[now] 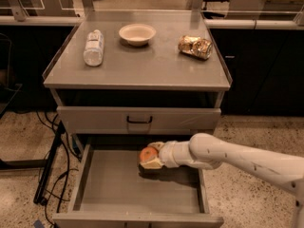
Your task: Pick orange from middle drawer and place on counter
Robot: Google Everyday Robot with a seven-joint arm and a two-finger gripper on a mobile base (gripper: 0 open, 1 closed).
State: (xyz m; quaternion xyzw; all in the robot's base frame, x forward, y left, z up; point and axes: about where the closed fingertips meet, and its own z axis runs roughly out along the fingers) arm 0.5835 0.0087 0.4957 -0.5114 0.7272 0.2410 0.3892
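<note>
The orange is a small round fruit held between the cream fingers of my gripper, just above the floor of the open middle drawer. The gripper is shut on the orange, and my white arm reaches in from the right. The counter is the flat grey cabinet top above.
On the counter lie a clear plastic bottle at the left, a cream bowl at the back middle and a shiny gold-brown snack bag at the right. A shut drawer front with a black handle sits above the open drawer. Black cables run on the floor at the left.
</note>
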